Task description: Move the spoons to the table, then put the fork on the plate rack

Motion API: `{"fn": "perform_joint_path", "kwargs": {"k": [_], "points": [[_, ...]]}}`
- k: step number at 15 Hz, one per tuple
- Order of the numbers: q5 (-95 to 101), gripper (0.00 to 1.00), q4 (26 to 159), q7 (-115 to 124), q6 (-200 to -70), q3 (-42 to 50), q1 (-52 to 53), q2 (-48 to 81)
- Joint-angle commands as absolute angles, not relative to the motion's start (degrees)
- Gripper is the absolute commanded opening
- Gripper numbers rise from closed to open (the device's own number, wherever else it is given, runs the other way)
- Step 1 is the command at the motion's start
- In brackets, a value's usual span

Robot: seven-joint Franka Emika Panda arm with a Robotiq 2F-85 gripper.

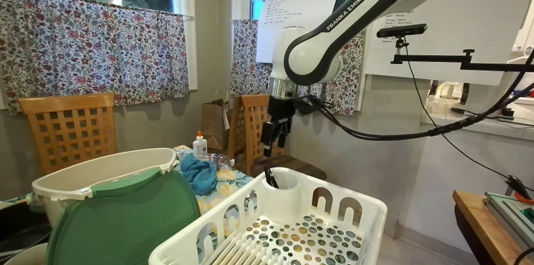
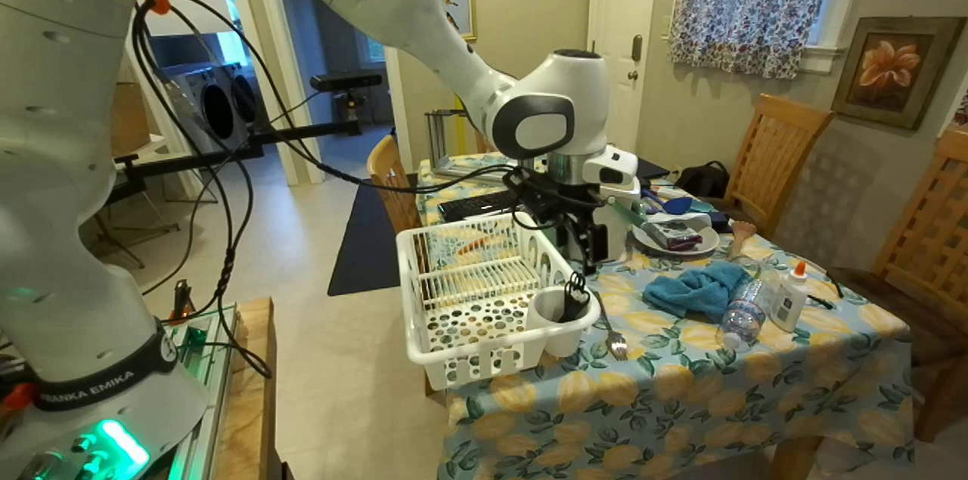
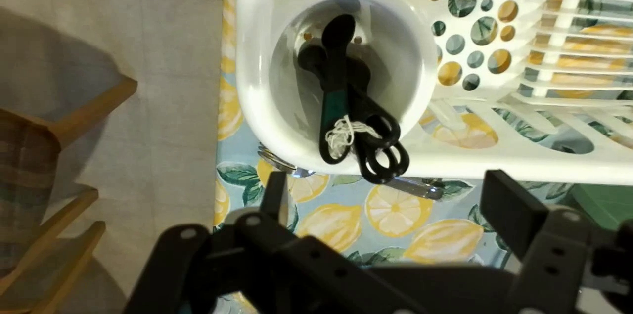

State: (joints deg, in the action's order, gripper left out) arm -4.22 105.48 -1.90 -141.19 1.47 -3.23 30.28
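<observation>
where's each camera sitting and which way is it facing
An exterior view: at the slatted end of the plate rack, facing across it to window curtains; arm and end effector show.
An exterior view: near the robot base, facing the table and a door; base, arm, end effector show.
Wrist view: wrist-mounted, facing down at spoons in the utensil cup; end effector shows.
Both exterior views share the plate rack and blue cloth.

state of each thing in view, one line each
gripper: open, holding nothing
plate rack: upright on the tablecloth
spoons: bunched in the utensil cup
fork: lying on the tablecloth beside the plate rack
glue bottle: upright
clear bottle: lying on its side
blue cloth: crumpled
cream tub: open
base light: lit green
</observation>
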Motion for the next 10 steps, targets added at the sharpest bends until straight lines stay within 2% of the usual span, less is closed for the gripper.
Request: {"fn": "perform_joint_path", "kwargs": {"k": [1, 10], "points": [[-3.97, 1.0, 105.14, -1.54, -141.05, 1.21, -3.35, 30.61], [-4.16, 1.0, 103.35, 11.5, -140.94, 4.11, -0.63, 33.09]]}}
